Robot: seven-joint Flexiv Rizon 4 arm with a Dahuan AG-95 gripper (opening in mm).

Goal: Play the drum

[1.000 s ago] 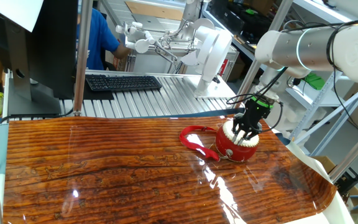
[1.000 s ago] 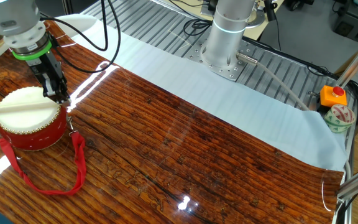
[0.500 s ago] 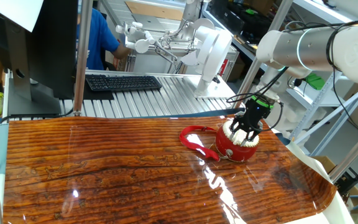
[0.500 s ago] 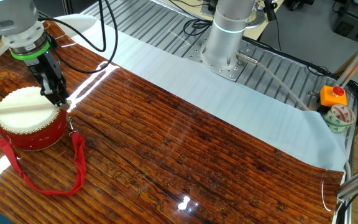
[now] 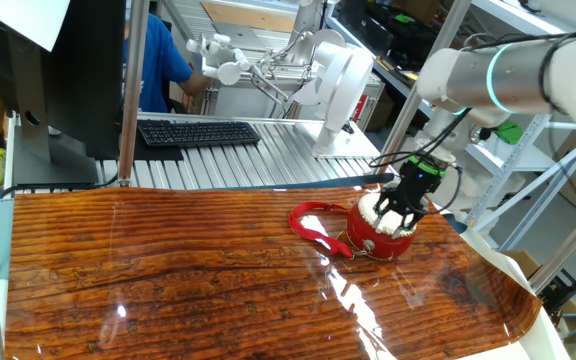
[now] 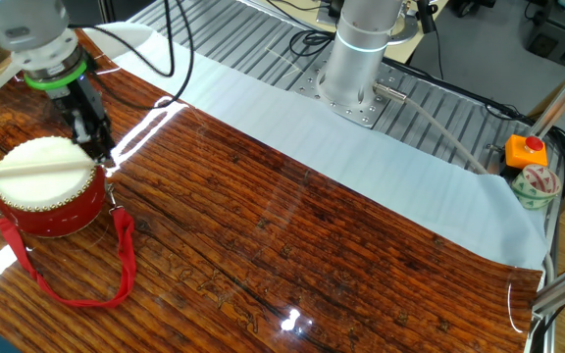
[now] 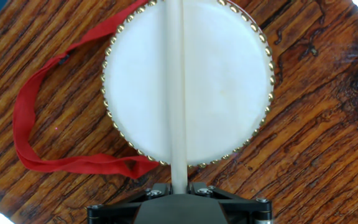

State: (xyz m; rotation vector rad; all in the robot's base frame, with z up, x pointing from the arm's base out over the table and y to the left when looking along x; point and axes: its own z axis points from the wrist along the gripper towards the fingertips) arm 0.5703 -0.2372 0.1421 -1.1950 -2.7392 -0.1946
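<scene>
Hand view: the pincer is open at the near end of a pale drumstick, which runs straight away from the fingers across the middle of the drum. The stick rests on the cream head. The other fixed view shows the drumstick lying nearly level over the head, with the pincer just beside the right edge of the drum.

The drum stands upright on the worktop, at the left end of it in that view. In one fixed view the drum sits right of the middle of the worktop, partly hidden by the pincer. The red ribbon strap trails loose on the wood to the left of the drum.

Hazards, as a judgement:
- The pincer stands close to the drum rim. A deep down-stroke could bring the fingers against the shell and shove or tip the light drum.
- The stick is no longer held.
- The drum appears unfixed. Off-centre blows could walk it along the glossy worktop.
</scene>
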